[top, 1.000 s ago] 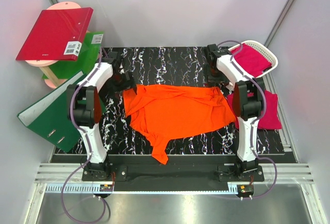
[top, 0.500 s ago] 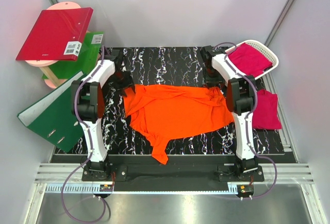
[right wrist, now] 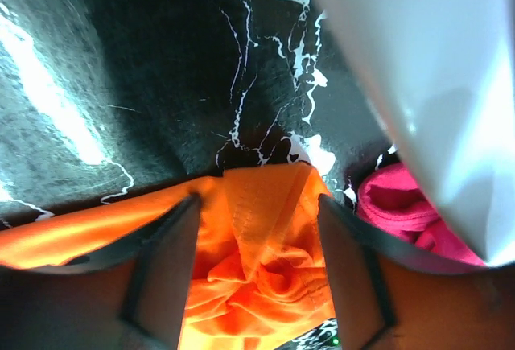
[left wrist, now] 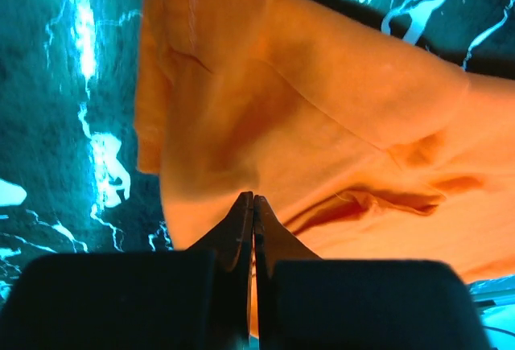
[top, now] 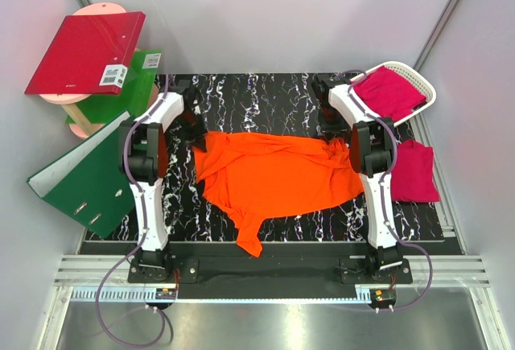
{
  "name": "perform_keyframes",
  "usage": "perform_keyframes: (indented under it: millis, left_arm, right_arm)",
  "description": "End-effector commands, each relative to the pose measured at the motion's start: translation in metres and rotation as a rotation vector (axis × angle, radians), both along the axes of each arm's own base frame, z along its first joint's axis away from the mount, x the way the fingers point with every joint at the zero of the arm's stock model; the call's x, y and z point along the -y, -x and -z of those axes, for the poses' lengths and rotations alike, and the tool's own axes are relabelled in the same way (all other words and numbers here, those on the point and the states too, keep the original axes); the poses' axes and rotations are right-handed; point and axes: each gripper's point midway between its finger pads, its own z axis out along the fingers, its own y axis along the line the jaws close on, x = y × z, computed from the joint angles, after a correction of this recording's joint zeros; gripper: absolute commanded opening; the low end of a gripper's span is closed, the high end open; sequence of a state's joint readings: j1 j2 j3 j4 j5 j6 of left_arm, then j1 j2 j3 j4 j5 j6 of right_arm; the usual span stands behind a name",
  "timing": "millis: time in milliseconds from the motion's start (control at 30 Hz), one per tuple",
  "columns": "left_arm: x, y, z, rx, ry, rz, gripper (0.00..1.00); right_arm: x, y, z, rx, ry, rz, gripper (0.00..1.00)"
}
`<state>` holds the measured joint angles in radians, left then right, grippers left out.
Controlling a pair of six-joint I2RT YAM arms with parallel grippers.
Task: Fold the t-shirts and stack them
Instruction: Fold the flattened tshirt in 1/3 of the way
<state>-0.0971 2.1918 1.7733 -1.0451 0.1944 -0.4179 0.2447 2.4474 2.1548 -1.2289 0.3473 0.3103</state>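
A: While the orange t-shirt (top: 278,177) lay spread but rumpled mid-table (top: 265,96), betw. the two arms, what progress was logged?

B: Early stage, as judged. No fold was seen in it, and one sleeve reached past the near edge. No stack was seen anywhere. A magenta t-shirt (top: 390,92) was heaped in the white basket (top: 429,92) at the far R corner. A second magenta t-shirt (top: 414,169) lay on the table just R of the R arm; whether it was folded couldn't be told. Folding + stacking were thus taken as all left to do.

A: Grippers?

B: The left gripper (left wrist: 252,197) was noted at the shirt's far-L corner, jaws fully together. Cloth lay under the tips, w/ none seen pinched betw. them. The right gripper (right wrist: 256,205) was set over the far-R corner, fingers apart w/ bunched orange cloth betw. them, nothing clamped yet.

A: Any writing?

B: A white barcode label (top: 113,75) was noted on the red binder (top: 84,52), far L, print too small to be read. Nothing legible was found on the green binders (top: 80,177) or the shirts. No brand was made out.
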Motion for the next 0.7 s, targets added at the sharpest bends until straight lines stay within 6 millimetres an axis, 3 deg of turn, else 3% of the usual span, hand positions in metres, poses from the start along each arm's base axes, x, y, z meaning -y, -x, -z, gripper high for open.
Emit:
perform_keyframes:
  millis: [0, 300, 467, 667]
  left_arm:
    - [-0.003, -0.006, -0.005, 0.004, -0.003, 0.03, 0.0]
    - [-0.008, -0.007, -0.005, 0.006, -0.033, 0.022, 0.0]
    - [-0.015, -0.015, -0.009, 0.028, -0.061, 0.005, 0.0]
    - [-0.018, -0.035, -0.012, 0.065, -0.066, -0.017, 0.0]
  right_arm:
    - [0.019, 0.014, 0.016, -0.076, 0.07, 0.004, 0.61]
    - [0.061, -0.005, 0.012, -0.02, 0.141, 0.1, 0.72]
    - [0.051, -0.004, 0.005, -0.006, 0.075, 0.112, 0.73]
    - [0.033, -0.017, -0.023, 0.089, -0.048, 0.101, 0.79]
